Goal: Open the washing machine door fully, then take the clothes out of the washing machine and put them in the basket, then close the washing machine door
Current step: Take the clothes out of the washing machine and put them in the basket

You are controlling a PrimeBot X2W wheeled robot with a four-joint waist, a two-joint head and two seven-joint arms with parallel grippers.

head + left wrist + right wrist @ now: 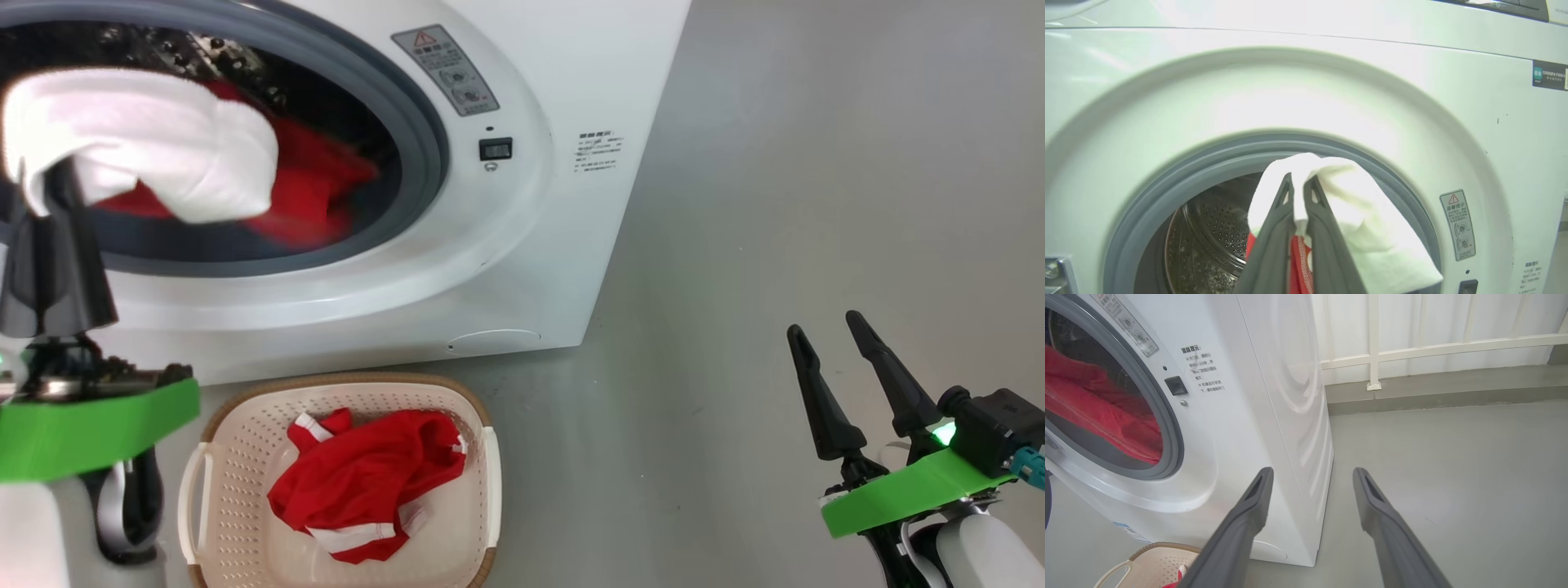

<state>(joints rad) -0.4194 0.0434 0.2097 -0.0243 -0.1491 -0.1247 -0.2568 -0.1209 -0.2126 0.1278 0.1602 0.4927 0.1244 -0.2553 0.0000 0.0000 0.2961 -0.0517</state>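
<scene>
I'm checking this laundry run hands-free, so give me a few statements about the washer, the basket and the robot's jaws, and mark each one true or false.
The left jaws are shut on a white-and-red garment at the washing machine opening. True.
The washing machine is empty. False: red fabric shows inside its drum.
The basket holds a red garment. True.
The right jaws grip the basket. False: they stand open above the floor, holding nothing.

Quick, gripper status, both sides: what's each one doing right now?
Left gripper: closed, holding a red-and-white garment at the washing machine opening.
Right gripper: open, holding nothing.
</scene>
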